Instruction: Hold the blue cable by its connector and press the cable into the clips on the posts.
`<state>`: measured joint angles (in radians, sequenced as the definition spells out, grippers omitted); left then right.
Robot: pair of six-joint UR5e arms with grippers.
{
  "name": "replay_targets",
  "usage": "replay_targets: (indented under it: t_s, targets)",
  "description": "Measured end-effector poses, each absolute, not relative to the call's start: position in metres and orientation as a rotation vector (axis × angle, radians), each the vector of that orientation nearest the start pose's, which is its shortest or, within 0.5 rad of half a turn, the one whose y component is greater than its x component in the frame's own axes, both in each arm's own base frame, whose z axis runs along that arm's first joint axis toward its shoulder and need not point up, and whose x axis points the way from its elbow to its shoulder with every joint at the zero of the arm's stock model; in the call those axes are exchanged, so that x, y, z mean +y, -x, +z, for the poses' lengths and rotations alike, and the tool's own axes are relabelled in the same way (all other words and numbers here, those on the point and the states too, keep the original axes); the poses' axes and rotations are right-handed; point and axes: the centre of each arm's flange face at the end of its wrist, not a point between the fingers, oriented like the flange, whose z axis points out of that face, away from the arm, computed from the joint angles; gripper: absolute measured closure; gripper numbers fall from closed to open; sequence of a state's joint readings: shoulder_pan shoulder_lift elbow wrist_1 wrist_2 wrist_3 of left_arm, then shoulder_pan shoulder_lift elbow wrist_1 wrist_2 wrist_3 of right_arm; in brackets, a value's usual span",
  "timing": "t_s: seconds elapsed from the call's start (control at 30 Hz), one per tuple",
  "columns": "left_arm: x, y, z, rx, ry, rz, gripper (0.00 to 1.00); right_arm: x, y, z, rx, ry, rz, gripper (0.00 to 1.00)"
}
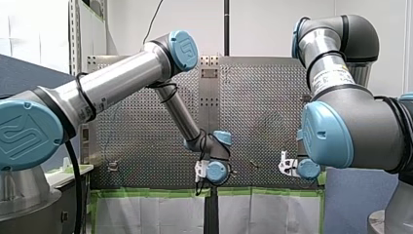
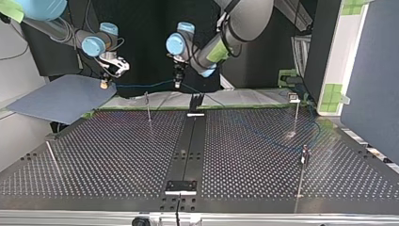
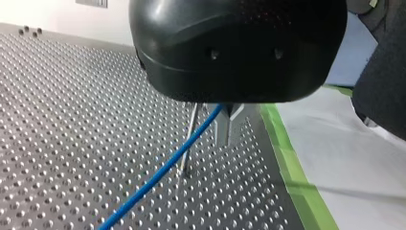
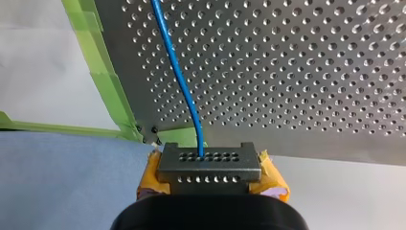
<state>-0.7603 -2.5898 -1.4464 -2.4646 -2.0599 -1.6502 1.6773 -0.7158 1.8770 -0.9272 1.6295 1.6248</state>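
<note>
Pinching the connector [image 4: 208, 160] between the yellow pads of my right gripper [image 4: 210, 178], I have the end of the blue cable [image 4: 184, 91] anchored just off the taped edge of the perforated table [image 2: 117, 155]. That gives the line a fixed point to pull against. My left gripper [image 3: 225, 120] sits further along the cable, its metal fingers [image 3: 232, 127] drawn narrow around it. From there the cable slants down to the table. In the top view the stretch between my two grippers runs nearly straight. I judge that is why I hold it in two places: a taut span can be lowered into a clip, where a slack one would slip aside. A thin post [image 2: 148, 107] stands near this span, beside my left gripper, and looks the likeliest target. Past my left gripper the cable trails over the table toward the posts [image 2: 296, 115] at the top view's right. I cannot tell whether it is seated in any clip there. The risk I see is dragging the connector askew if the span is pulled too hard.
</note>
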Motion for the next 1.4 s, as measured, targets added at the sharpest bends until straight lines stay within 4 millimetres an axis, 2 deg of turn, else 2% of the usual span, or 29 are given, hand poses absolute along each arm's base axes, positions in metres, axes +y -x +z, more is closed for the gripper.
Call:
replay_targets:
  t_s: [0.1, 0.37, 0.63, 0.73, 0.9, 1.17, 1.4]
  targets:
    - [-0.530, -0.424, -0.036, 1.745, -0.252, -0.187, 1.00, -0.538, -0.181, -0.037, -1.386, -1.392, 1.138, 1.00]
    - [-0.544, -0.423, -0.032, 1.736, -0.260, -0.233, 1.00, -0.560, -0.147, -0.033, -1.417, -1.367, 1.109, 1.00]
    - [-0.552, -0.429, -0.049, 1.771, -0.270, -0.216, 1.00, -0.570, -0.112, -0.032, -1.437, -1.352, 1.112, 1.00]
    - [-0.552, -0.433, -0.060, 1.792, -0.270, -0.208, 1.00, -0.576, -0.105, -0.031, -1.437, -1.341, 1.114, 1.00]
    - [-0.557, -0.441, -0.063, 1.794, -0.262, -0.211, 1.00, -0.581, -0.107, -0.028, -1.419, -1.359, 1.136, 1.00]
    - [-0.559, -0.455, -0.056, 1.792, -0.246, -0.207, 1.00, -0.578, -0.126, -0.029, -1.384, -1.441, 1.206, 1.00]
    - [-0.557, -0.463, -0.051, 1.801, -0.246, -0.186, 1.00, -0.577, -0.135, -0.049, -1.401, -1.520, 1.252, 1.00]
